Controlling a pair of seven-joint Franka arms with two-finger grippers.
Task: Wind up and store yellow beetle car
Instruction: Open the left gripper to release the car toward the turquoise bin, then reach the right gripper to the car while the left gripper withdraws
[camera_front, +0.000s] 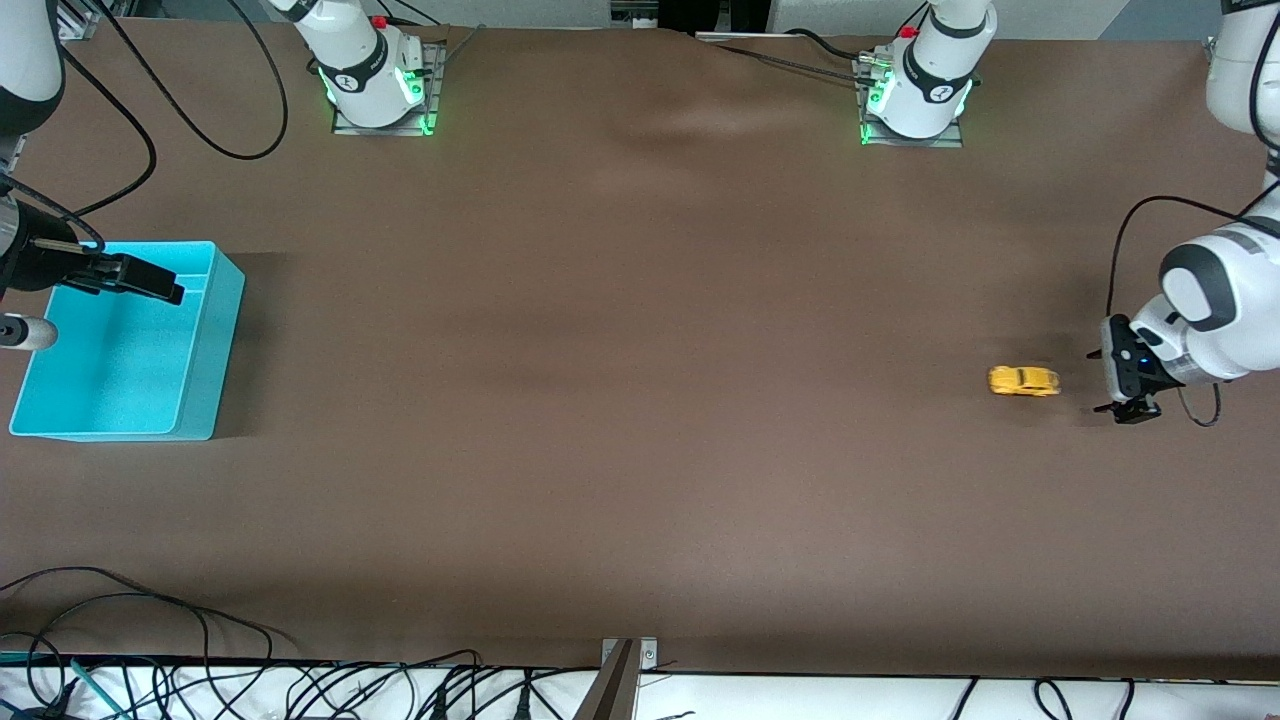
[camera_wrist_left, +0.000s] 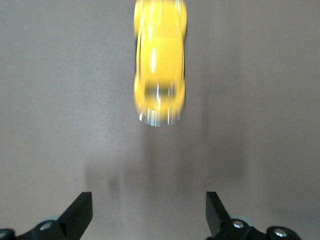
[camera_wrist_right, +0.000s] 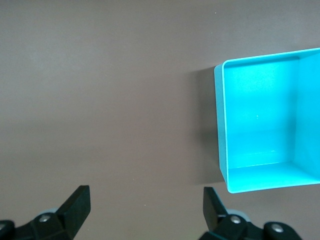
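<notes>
Front view, yellow beetle car (camera_front: 1024, 381) lengthwise along the table, left tool (camera_front: 1128, 408) beside it released, right tool (camera_front: 150, 281) released over turquoise bin (camera_front: 225, 330).

No legible text, labels, brand names, numbers or signs anywhere in these views. Small dark round marks sit on the white collars of both arm bases at the top of the desk, but they cannot be read as lettering or a logo.
</notes>
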